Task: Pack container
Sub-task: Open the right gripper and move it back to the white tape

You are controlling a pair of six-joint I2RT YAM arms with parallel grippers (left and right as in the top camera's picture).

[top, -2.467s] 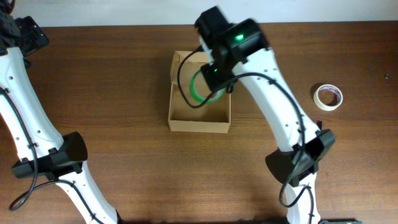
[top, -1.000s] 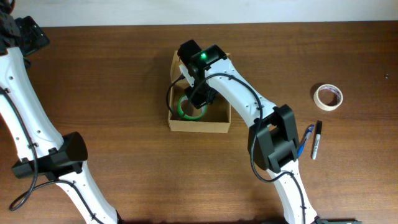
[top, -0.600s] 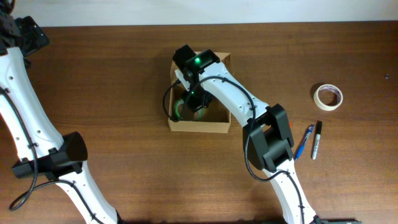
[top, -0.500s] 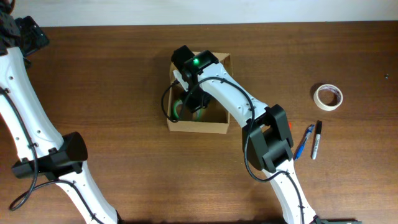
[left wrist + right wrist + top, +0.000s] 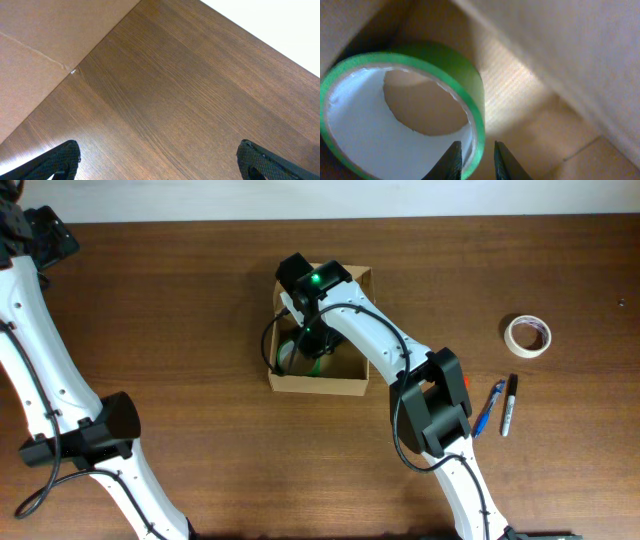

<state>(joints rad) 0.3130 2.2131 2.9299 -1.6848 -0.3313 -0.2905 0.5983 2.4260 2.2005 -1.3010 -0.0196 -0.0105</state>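
The container [image 5: 340,384], a plain tan cardboard box with its top open, sits on the wooden table [image 5: 200,300] just toward 12 o'clock from the table's middle. The right arm [image 5: 375,335] bends over the box from its 5 o'clock side and dips into it. Inside, a green tape roll [image 5: 455,67] lies toward the box's 7 o'clock corner, close to the walls. The right gripper [image 5: 477,160] stands astride the roll's wall, one finger inside the ring and one outside; the jaws are slightly parted, with a thin gap showing on each side of the wall, so they straddle it rather than pinch it. The left gripper [image 5: 159,160] hovers over bare table with its fingers spread wide and nothing between them. Well apart from the box at 3 o'clock lies a beige tape roll [image 5: 527,335], and at 4 o'clock a blue pen [image 5: 492,408] and a black marker [image 5: 510,402] lie side by side.
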